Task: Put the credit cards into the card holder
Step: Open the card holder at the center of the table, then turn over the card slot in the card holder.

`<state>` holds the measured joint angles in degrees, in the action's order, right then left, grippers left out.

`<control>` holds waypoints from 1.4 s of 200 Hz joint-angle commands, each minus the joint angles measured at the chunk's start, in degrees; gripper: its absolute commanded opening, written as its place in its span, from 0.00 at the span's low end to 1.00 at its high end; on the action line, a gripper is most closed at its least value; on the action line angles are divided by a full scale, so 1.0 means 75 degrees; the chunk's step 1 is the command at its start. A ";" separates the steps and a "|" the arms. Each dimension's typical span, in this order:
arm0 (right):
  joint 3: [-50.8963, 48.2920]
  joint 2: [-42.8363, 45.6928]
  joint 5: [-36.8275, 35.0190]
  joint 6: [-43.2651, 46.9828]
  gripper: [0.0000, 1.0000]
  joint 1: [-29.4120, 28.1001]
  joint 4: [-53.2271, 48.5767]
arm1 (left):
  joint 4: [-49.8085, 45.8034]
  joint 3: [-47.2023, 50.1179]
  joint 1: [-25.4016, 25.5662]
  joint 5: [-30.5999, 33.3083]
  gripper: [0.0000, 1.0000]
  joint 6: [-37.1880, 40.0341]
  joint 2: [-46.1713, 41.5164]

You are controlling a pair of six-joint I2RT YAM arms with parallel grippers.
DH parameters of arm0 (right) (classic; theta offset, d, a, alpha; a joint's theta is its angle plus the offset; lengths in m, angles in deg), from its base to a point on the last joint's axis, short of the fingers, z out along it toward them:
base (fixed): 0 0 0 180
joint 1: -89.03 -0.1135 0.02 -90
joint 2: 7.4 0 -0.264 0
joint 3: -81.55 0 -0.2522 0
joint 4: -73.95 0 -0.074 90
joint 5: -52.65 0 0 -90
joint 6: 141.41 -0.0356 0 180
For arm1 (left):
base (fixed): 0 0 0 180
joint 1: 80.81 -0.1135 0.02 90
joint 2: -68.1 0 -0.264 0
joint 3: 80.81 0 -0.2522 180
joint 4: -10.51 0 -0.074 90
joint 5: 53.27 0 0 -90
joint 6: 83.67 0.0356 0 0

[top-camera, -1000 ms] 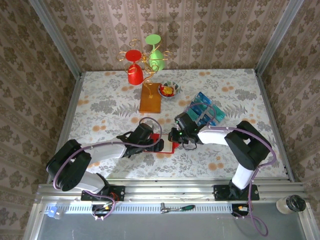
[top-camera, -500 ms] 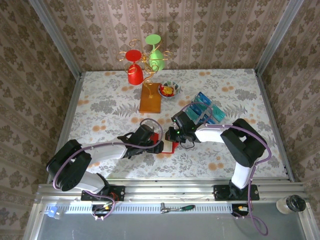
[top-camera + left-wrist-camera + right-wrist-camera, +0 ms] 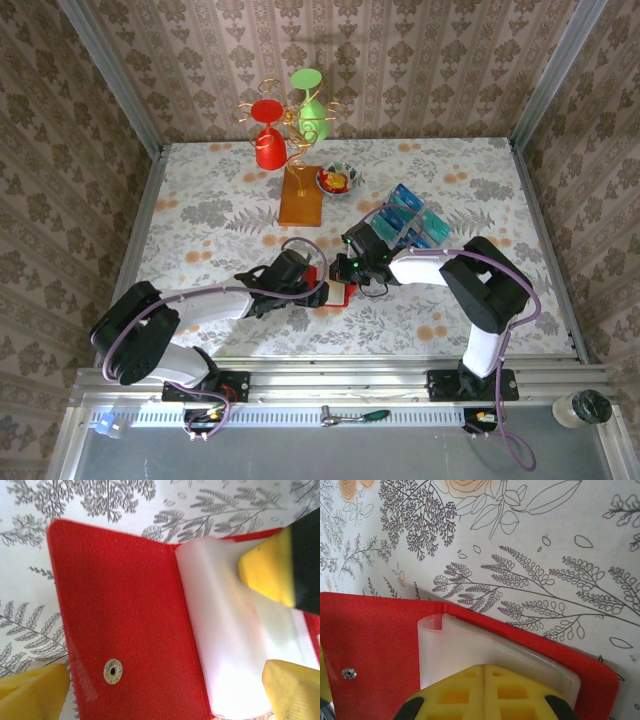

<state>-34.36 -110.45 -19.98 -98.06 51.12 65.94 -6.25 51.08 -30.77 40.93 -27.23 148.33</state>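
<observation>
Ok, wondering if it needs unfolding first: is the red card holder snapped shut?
No, the card holder lies open flat, its snap stud exposed and clear sleeves showing.

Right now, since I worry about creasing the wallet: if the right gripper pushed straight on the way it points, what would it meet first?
The clear plastic sleeves of the open card holder; the shut right gripper seems to rest against them, though contact is unclear.
</observation>
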 commanded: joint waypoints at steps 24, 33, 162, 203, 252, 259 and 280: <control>-0.0066 -0.0241 0.0103 -0.0054 0.00 -0.0078 -0.0196 | 0.0137 -0.0093 0.0101 0.0176 1.00 0.0218 -0.0369; -0.0066 -0.0260 0.0115 -0.0072 0.00 -0.0076 -0.0174 | 0.0112 -0.0136 0.0101 0.0149 1.00 0.0260 -0.0280; 0.0061 -0.0071 0.0291 -0.0014 0.20 0.0001 -0.0278 | 0.0100 -0.0067 0.0137 0.0403 0.89 0.0262 0.0602; -0.0098 0.0455 0.0204 -0.0008 0.45 0.0211 -0.0368 | 0.0199 0.0056 0.0137 0.0406 0.88 0.0201 0.0501; -0.0156 0.0372 0.0222 -0.0091 0.52 0.0238 -0.0272 | 0.0222 0.0103 0.0138 0.0419 0.88 0.0215 0.0423; -0.0153 0.0332 0.0236 -0.0107 0.52 0.0238 -0.0253 | 0.0214 0.0103 0.0136 0.0412 0.88 0.0221 0.0422; -0.0139 0.0237 0.0291 -0.0151 0.53 0.0238 -0.0174 | 0.0213 0.0097 0.0138 0.0421 0.88 0.0221 0.0411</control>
<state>-34.51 -108.33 -17.58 -98.28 52.89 65.24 -4.05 50.89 -30.09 43.45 -24.94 152.31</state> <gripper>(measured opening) 0.521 0.879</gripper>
